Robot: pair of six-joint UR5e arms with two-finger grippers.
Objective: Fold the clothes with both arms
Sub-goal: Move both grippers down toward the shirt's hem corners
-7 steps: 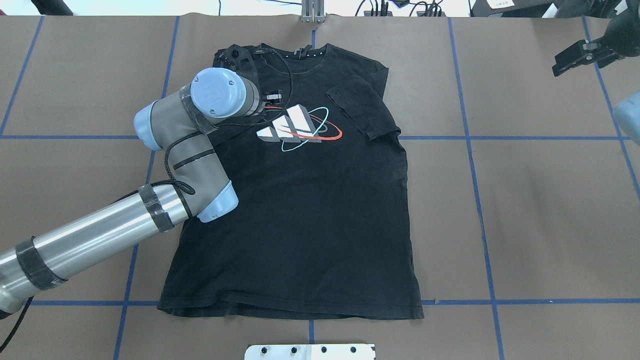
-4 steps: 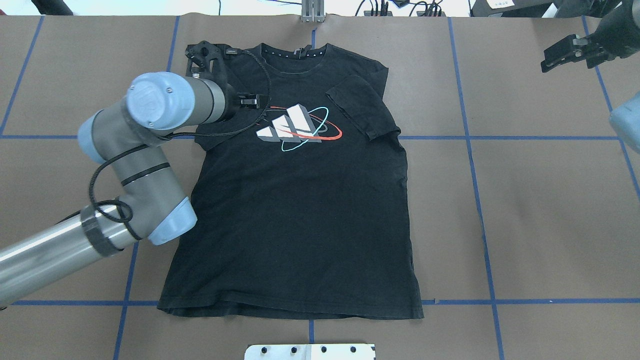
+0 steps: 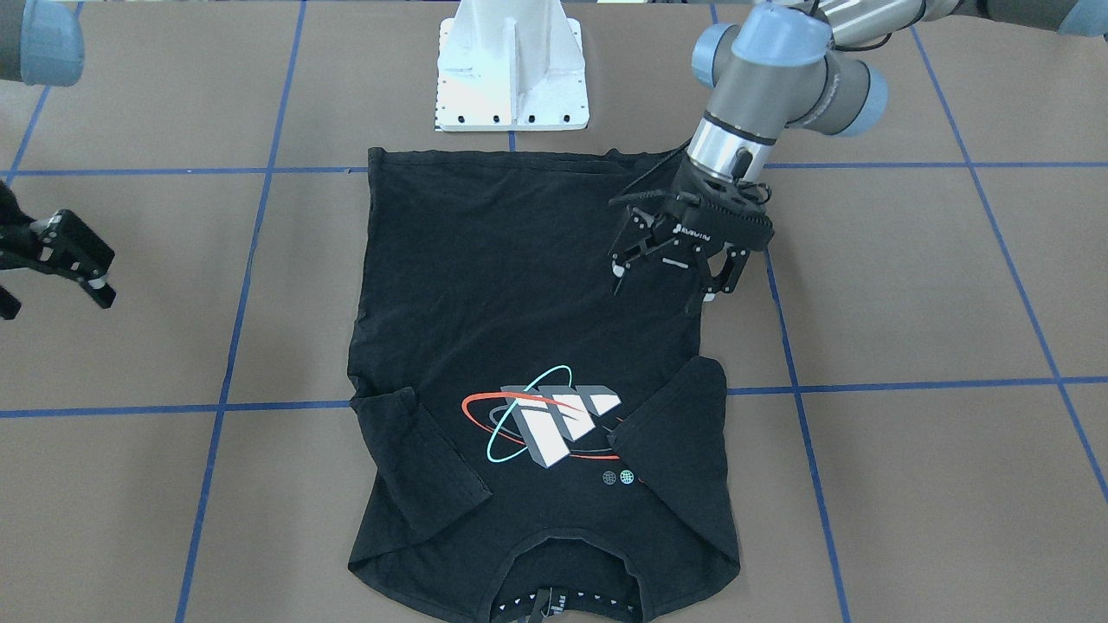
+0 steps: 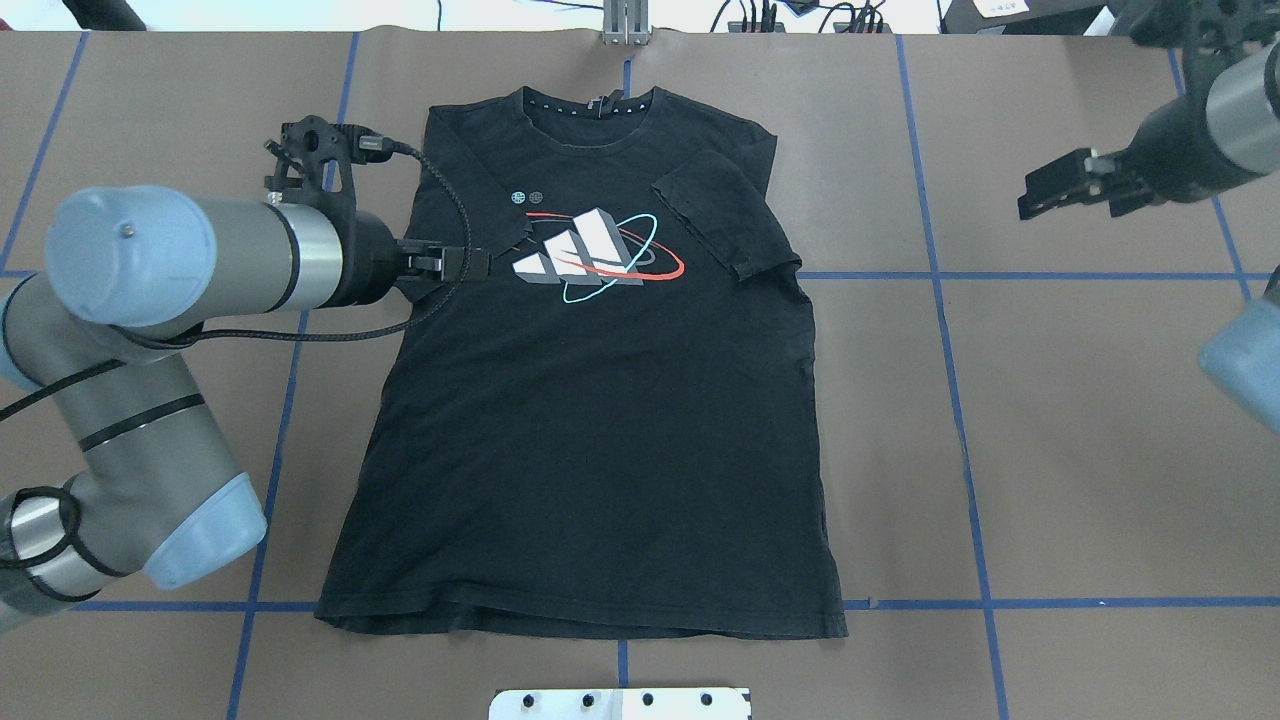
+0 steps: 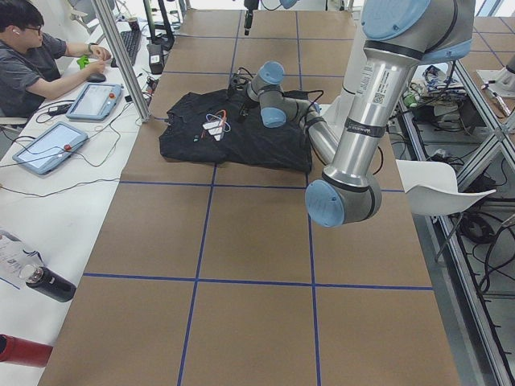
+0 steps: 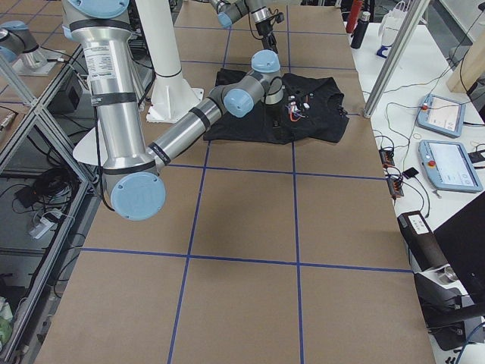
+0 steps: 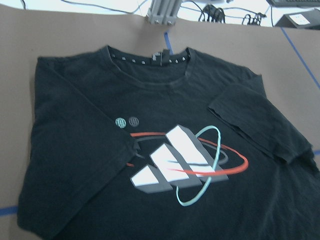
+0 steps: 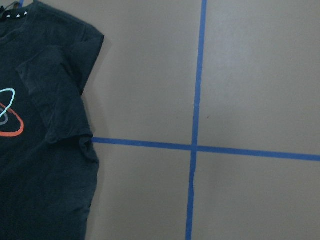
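Just under spread left gripper (image 3: 665, 284), edge of T-shirt (image 3: 485, 285), right gripper (image 3: 54, 301) spread, well apart.

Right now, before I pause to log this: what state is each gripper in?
Left gripper: open, holding nothing, over the T-shirt.
Right gripper: open, empty, off to the side of the T-shirt.
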